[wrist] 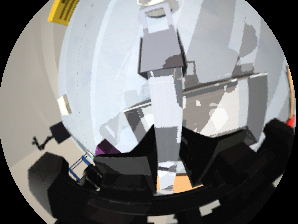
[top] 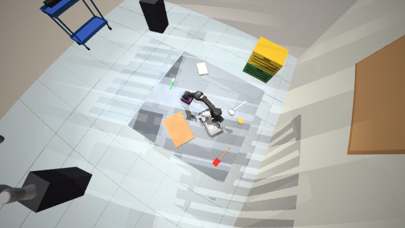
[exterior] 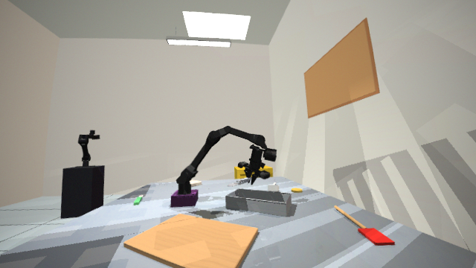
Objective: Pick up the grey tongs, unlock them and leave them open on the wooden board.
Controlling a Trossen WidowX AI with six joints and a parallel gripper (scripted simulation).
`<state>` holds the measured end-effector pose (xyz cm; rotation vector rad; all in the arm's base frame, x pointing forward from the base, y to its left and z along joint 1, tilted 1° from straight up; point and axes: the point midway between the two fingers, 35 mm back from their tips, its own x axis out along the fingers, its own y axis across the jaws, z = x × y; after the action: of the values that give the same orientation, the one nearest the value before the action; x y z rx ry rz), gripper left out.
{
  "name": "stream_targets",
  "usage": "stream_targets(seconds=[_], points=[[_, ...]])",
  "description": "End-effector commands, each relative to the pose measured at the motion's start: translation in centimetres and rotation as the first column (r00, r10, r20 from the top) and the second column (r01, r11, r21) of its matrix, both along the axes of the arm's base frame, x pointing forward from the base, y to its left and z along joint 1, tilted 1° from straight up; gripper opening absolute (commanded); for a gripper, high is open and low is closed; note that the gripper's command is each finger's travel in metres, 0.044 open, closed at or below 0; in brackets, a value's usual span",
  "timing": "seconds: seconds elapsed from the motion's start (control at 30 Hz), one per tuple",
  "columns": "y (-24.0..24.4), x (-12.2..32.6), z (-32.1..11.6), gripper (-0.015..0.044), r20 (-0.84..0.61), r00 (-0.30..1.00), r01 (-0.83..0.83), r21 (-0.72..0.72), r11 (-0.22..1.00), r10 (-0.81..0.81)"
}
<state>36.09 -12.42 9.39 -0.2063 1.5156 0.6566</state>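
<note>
Holding the tongs (wrist: 161, 90) clamped in your gripper (exterior: 253, 178) above the roasting tin (exterior: 260, 202); unlocking and placing on the wooden board (exterior: 193, 240) remain.

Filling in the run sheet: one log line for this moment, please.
gripper: shut on grey tongs | tongs: lifted above roasting tin | wooden board: bare | phase: lift

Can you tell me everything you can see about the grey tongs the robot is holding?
The grey tongs look like smooth metal: two long flat arms pressed together, so they seem closed. The pincer is shut on them and has them in the air above the roasting tin, touching nothing else. In the exterior view only a thin grey bit shows, sticking out sideways, nearly level. In the wrist view they run across the picture from top to bottom.
</note>
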Motion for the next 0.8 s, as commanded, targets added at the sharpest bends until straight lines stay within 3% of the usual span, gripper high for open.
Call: stream_targets(seconds=[0.0, 0.43, 0.77], points=[[-0.03, 0.07, 0.58, -0.015, 0.049, 0.997, -0.05, -0.073, 0.996, 0.054], [-0.02, 0.2, 0.53, -0.015, 0.126, 0.969, -0.169, -0.28, 0.945, 0.21], [-0.24, 0.06, 0.07, -0.015, 0.115, 0.973, -0.161, -0.273, 0.949, 0.199]])
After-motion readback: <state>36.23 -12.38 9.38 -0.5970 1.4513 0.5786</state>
